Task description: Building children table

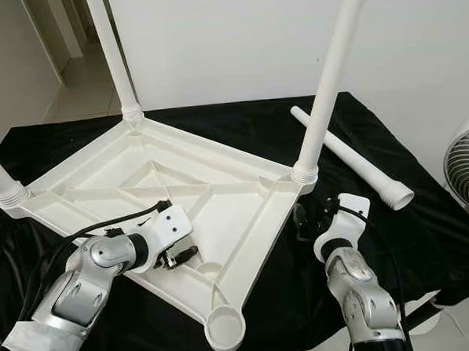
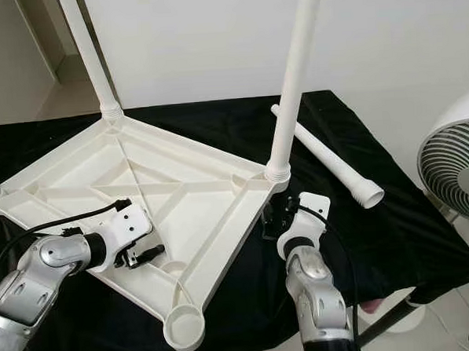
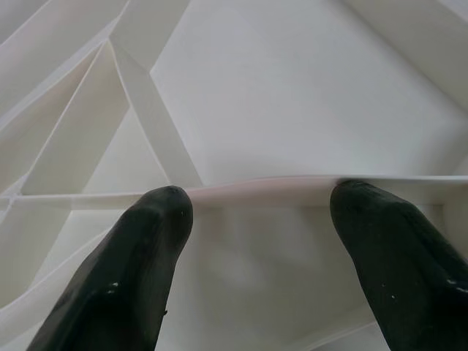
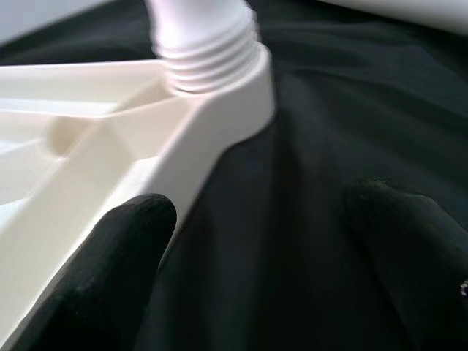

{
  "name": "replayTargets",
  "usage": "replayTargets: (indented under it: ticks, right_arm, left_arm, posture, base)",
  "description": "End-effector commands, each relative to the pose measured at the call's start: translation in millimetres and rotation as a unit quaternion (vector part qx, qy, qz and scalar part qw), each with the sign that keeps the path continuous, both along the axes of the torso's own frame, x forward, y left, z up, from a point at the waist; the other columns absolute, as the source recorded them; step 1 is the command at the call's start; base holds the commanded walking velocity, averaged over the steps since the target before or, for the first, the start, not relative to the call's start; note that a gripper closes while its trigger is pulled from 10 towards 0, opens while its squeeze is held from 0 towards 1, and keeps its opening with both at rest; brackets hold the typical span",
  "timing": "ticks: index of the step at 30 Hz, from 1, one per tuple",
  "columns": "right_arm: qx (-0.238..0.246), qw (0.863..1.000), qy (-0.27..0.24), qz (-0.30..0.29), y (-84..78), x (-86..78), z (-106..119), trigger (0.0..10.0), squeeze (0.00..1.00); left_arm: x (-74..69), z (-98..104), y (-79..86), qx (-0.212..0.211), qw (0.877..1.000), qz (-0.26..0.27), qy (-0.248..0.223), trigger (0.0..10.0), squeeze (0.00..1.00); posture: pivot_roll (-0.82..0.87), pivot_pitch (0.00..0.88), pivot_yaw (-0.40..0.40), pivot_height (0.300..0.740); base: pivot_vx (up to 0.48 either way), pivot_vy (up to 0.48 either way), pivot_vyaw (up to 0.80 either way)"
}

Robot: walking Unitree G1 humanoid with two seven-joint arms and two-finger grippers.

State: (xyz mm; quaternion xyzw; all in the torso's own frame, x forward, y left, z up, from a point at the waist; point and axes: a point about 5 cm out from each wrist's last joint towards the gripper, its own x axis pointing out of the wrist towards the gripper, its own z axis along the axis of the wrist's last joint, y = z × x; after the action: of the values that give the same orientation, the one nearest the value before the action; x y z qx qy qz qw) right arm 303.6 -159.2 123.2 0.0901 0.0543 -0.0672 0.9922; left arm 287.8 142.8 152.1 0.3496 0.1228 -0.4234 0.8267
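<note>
Left gripper [image 1: 178, 255] parted over upturned tabletop [image 1: 219, 184], by a rib.

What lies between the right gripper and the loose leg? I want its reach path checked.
Only bare black cloth separates the right gripper from the loose leg, as the left eye view shows.

White tabletop [image 1: 220, 200] and legs [image 1: 324, 92] on black cloth [image 1: 426, 236].
</note>
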Motion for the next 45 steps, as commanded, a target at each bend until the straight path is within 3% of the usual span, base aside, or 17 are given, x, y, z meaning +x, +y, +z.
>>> replayTargets:
  ticks: [1, 8, 16, 19, 26, 32, 33, 36, 42, 45]
  right_arm:
    - [0.006, 1.0, 0.008, -0.019, -1.7, 5.5, -4.3, 10.0, 0.0]
    - [0.008, 0.998, 0.021, -0.054, -8.8, 19.6, -5.2, 10.0, 0.0]
    - [-0.016, 0.999, 0.022, -0.024, -8.8, 43.1, 2.7, 10.0, 0.0]
    - [-0.023, 0.999, 0.02, -0.02, -8.6, 45.0, 3.7, 10.0, 0.0]
    - [-0.053, 0.998, 0.011, -0.004, -9.6, 63.0, 9.1, 10.0, 0.0]
    - [-0.06, 0.998, 0.009, 0.0, -9.8, 71.1, 11.3, 10.0, 0.0]
    - [-0.073, 0.997, -0.004, 0.01, -7.6, 76.3, 16.3, 10.0, 0.0]
    - [-0.076, 0.997, -0.013, 0.017, -5.4, 80.3, 19.4, 10.0, 0.0]
    - [-0.076, 0.997, -0.015, 0.009, -7.5, 81.8, 20.3, 10.0, 0.0]
    - [-0.074, 0.997, -0.021, 0.002, -12.3, 81.2, 20.7, 10.0, 0.0]
  left_arm:
    - [-5.4, -6.7, -10.8, 0.003, 0.999, -0.027, 0.016, 10.0, 0.0]
    - [-5.4, -4.3, -13.1, 0.003, 0.999, -0.029, 0.013, 10.0, 0.0]
    - [-9.3, -1.5, -22.7, -0.003, 0.999, -0.046, 0.014, 10.0, 0.0]
    - [-10.4, -1.5, -24.4, -0.004, 0.999, -0.049, 0.015, 10.0, 0.0]
    - [-21.7, -3.8, -48.7, -0.031, 0.997, -0.072, 0.028, 10.0, 0.0]
    - [-22.2, -1.7, -62.0, -0.044, 0.996, -0.074, 0.024, 10.0, 0.0]
    - [-21.8, -0.9, -73.4, -0.054, 0.996, -0.074, 0.02, 10.0, 0.0]
    - [-20.0, 0.8, -84.2, -0.072, 0.995, -0.067, 0.02, 10.0, 0.0]
    - [-17.1, 4.5, -87.0, -0.078, 0.995, -0.058, 0.01, 10.0, 0.0]
    - [-13.5, 9.4, -78.6, -0.079, 0.996, -0.049, 0.002, 10.0, 0.0]
  posture:
    - [0.0, 0.076, 0.055, 0.74]
    - [0.01, 0.082, 0.057, 0.74]
    - [0.02, 0.096, 0.059, 0.74]
    - [0.02, 0.096, 0.059, 0.74]
    - [0.05, 0.114, 0.06, 0.74]
    - [0.05, 0.122, 0.062, 0.74]
    - [0.07, 0.133, 0.068, 0.74]
    - [0.07, 0.133, 0.068, 0.74]
    - [0.07, 0.139, 0.069, 0.74]
    - [0.07, 0.139, 0.069, 0.74]
  base:
    - [0.0, 0.0, 0.0]
    - [0.0, 0.0, 0.0]
    - [0.0, 0.0, 0.0]
    - [0.0, 0.0, 0.0]
    - [0.0, 0.0, 0.0]
    - [0.0, 0.0, 0.0]
    - [0.0, 0.0, 0.0]
    - [0.0, 0.0, 0.0]
    - [0.0, 0.0, 0.0]
    - [0.0, 0.0, 0.0]
